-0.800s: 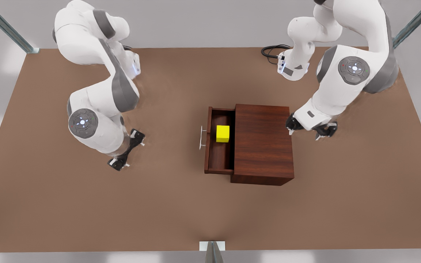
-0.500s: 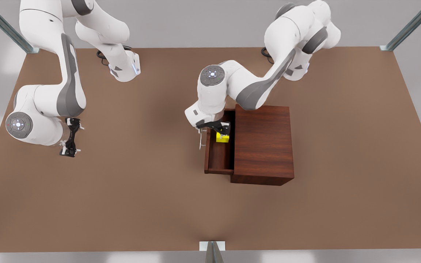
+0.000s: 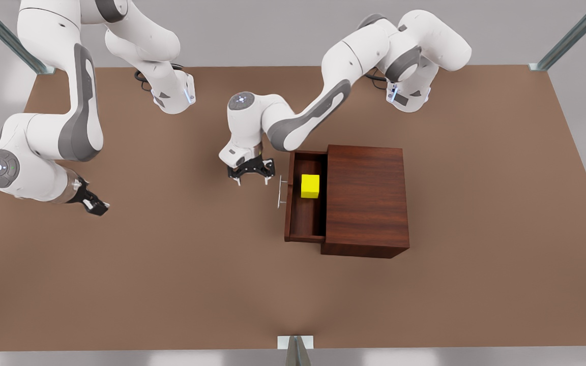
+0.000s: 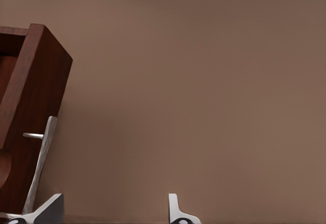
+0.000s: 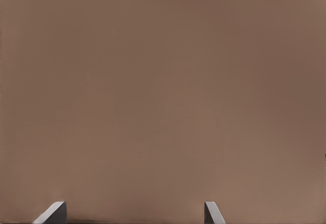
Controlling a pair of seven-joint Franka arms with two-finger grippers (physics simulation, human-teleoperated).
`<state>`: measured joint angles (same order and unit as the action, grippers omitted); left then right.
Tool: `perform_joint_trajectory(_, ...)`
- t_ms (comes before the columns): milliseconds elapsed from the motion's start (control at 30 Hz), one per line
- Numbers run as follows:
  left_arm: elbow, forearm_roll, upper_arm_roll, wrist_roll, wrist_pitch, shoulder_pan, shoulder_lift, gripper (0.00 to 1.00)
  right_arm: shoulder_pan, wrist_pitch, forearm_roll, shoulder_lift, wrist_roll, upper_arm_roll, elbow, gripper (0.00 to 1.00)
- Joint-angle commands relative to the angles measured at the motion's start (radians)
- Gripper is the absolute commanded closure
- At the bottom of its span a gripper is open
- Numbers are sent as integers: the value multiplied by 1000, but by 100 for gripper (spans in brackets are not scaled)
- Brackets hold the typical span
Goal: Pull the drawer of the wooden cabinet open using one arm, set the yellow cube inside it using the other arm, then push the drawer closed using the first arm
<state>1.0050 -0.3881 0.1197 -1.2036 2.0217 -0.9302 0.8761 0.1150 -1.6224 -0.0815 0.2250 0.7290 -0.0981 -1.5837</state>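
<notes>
The wooden cabinet (image 3: pixel 367 198) stands a little to the front view's right of the table's middle. Its drawer (image 3: pixel 304 218) is pulled out toward the front view's left, and the yellow cube (image 3: pixel 310 186) rests inside it, touched by nothing. My left gripper (image 3: pixel 251 175) hangs open just outside the silver handle (image 3: pixel 281 192), holding nothing. In the left wrist view the drawer front (image 4: pixel 30 107) and handle (image 4: pixel 41 163) sit beside the left gripper (image 4: pixel 113 211). My right gripper (image 3: pixel 92 203) waits open over bare table at the front view's far left, as the right wrist view (image 5: pixel 133 213) also shows.
The brown table (image 3: pixel 171 284) stretches wide around the cabinet. Both arm bases stand at the back edge, with a black cable (image 3: pixel 143 79) by one. Metal frame posts (image 3: pixel 3 35) rise at the back corners.
My left gripper has passed over the yellow cube in the drawer and moved to the front view's left of the handle. The right arm swung slightly further left.
</notes>
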Motion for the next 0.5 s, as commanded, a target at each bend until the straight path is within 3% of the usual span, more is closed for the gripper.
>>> perform_joint_trajectory(0,4,-25,0,-476,37,-6,14,0,0,1,0,-1,-665,0,1,0)
perform_joint_trajectory(467,66,-86,-9,-395,101,14,49,0,-1,13,-3,7,-660,-3,4,0)
